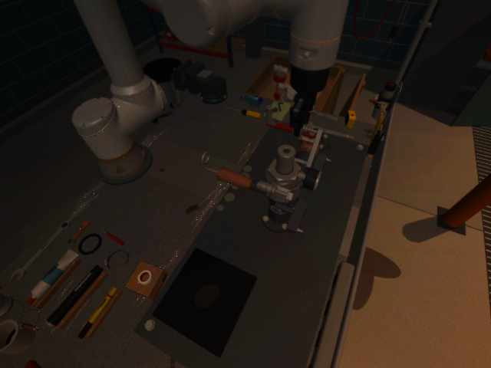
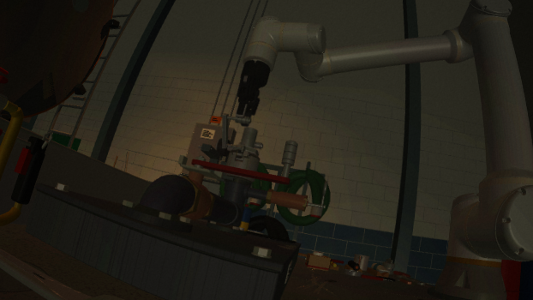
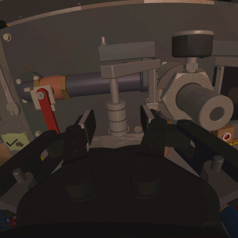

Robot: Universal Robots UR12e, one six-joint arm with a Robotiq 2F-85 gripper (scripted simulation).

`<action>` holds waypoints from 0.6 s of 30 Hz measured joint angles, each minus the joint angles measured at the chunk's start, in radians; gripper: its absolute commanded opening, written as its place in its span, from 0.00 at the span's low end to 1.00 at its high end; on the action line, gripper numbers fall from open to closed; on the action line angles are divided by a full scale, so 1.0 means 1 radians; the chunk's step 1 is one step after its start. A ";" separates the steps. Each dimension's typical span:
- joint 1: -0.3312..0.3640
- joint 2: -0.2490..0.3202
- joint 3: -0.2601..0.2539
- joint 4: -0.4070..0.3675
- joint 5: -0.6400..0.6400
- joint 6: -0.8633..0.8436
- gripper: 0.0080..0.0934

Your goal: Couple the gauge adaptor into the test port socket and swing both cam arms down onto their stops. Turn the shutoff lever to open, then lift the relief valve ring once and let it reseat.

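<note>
My gripper (image 3: 117, 121) hangs open and empty over the far end of the fitting assembly, its fingers on either side of a grey ribbed cam-arm handle (image 3: 117, 117) that stands raised (image 1: 313, 136) beside the coupling. The gauge adaptor (image 1: 285, 162), a grey cylinder with a hex collar, sits upright in the test port socket (image 1: 279, 212), with a round dial gauge (image 1: 316, 178) on its side. The red shutoff lever (image 3: 47, 110) pivots on the dark pipe (image 3: 93, 83) to the left in the wrist camera. A copper-sleeved stub (image 1: 234, 179) sticks out sideways and ends in a ring (image 1: 206, 158).
Behind the work a wooden tray (image 1: 277, 81) holds red and white parts, with a vise (image 1: 206, 83) beside it. My arm's base (image 1: 119, 158) stands to the left. Hand tools (image 1: 67, 277) lie at the near left corner, a black mat (image 1: 206, 297) in front. The bench edge (image 1: 357, 222) runs along the right.
</note>
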 measured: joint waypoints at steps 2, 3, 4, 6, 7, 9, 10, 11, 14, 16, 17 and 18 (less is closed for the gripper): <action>0.000 0.001 0.003 -0.004 0.000 0.000 0.59; 0.000 0.002 0.004 -0.005 0.000 0.000 0.59; 0.000 0.002 0.005 -0.007 0.000 0.000 0.59; 0.000 0.003 0.008 -0.010 0.000 0.000 0.59; 0.000 0.003 0.009 -0.012 0.000 0.000 0.59; 0.000 0.004 0.011 -0.014 0.000 0.000 0.59; 0.000 0.004 0.011 -0.015 0.000 0.000 0.59; 0.000 0.005 0.012 -0.016 0.000 0.000 0.59; 0.000 0.005 0.012 -0.017 0.000 0.000 0.59; 0.000 0.005 0.012 -0.017 0.000 0.000 0.59; 0.000 0.005 0.012 -0.017 0.000 0.000 0.59; 0.000 0.005 0.012 -0.017 0.000 0.000 0.59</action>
